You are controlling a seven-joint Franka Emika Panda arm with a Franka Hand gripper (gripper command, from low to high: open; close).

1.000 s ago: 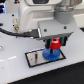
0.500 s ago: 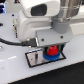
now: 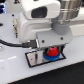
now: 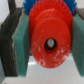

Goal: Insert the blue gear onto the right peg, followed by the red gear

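Hand (image 4: 48, 42): pinching red gear (image 4: 49, 44), bore facing straight down. Blue gear (image 3: 48, 59) directly beneath, seated on plate; right peg hidden. Axes approx aligned, vertical.

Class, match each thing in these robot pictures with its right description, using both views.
Things:
1. red gear
2. blue gear
3. tool
4. plate

Descriptions:
A. grey with a black border
B. lies under the red disc
C. clamped between the teal pads
D. shut on a gear

Pairs: 1-C, 2-B, 3-D, 4-A
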